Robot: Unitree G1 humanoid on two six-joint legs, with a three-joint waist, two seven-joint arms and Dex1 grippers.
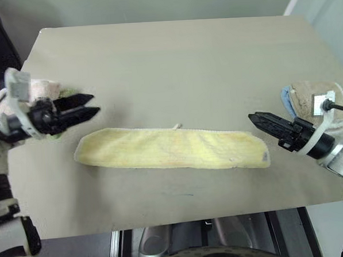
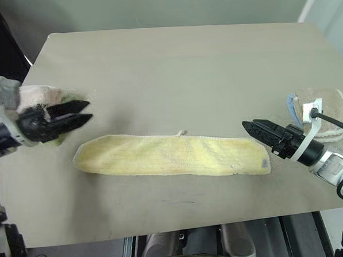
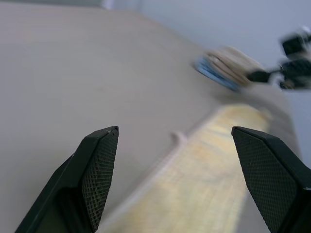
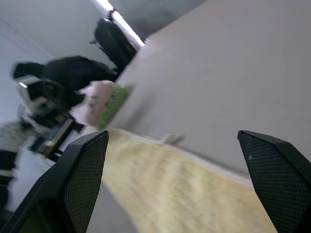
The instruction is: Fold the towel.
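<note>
A pale yellow towel [image 1: 172, 148] lies flat as a long narrow strip across the near half of a grey-beige table [image 1: 173, 59], running from the robot's left to its right, with a small white tag [image 1: 175, 126] sticking out of its far long edge near the middle and a grey patch, too small to read, at its right-hand end. The left gripper [image 1: 87, 107] hangs in the air above the table just off the towel's left end, pointing toward the middle of the table, its two black fingers [image 3: 99, 167] spread apart with nothing between them. The right gripper [image 1: 255, 119] hovers near the towel's right end, pointing back across the table toward the other arm; from the head it appears as a single dark wedge, but its own wrist camera shows the fingers [image 4: 85, 170] standing wide apart and empty, with the yellow cloth blurred below them. Neither gripper touches the towel. Behind the left gripper sits a folded pink towel [image 2: 40, 96], largely covered by the arm, with a sliver of green showing beneath it whose nature cannot be made out. At the table's right edge a beige towel [image 1: 308, 95] rests on a blue one [image 1: 286, 98], both partly masked by the right arm's cable and bracket. In the right wrist view a dark shape at the far left table end is too blurred to identify.
</note>
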